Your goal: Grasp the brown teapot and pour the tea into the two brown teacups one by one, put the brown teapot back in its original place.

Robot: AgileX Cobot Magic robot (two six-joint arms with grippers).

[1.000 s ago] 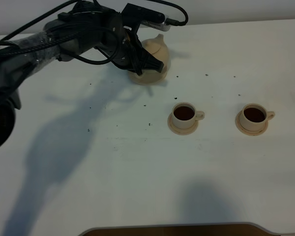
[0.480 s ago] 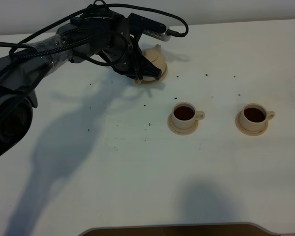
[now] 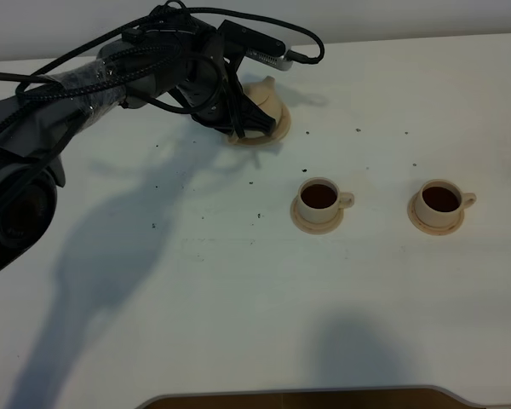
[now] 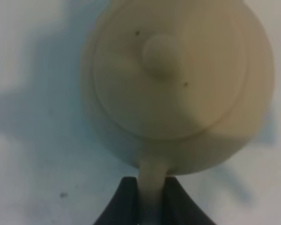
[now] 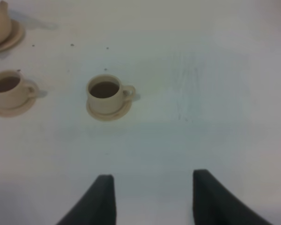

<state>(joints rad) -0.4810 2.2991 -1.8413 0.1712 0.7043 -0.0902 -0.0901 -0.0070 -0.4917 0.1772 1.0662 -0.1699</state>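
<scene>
The brown teapot (image 3: pixel 268 104) sits on its saucer (image 3: pixel 275 132) near the far edge of the white bench (image 3: pixel 238 298), left of the middle as the high camera sees it. The left arm reaches over it from the left, and much of the pot's body is hidden behind the arm and its cables in that view; only the spout side and part of the belly show.

The left wrist view looks straight down on the knobbed lid (image 4: pixel 161 56). There the left tool (image 4: pixel 151 197) is clenched on the pot's loop handle (image 4: pixel 152 180), one dark finger (image 4: pixel 124 201) pressed against each side of the pale strip.

The two brown teacups stand on their own small saucers nearer the middle of the bench, well apart from the pot. The left teacup (image 3: pixel 318 199) and the right teacup (image 3: pixel 440 201) stand level with each other, side by side with a clear gap between them. Each holds dark liquid and has its handle turned toward the right edge. Small dark specks are scattered on the bench between the pot and the cups.

The right tool (image 5: pixel 152 197) shows only in its own wrist view, hanging above bare bench with its two dark fingers spread apart and nothing between them.
</scene>
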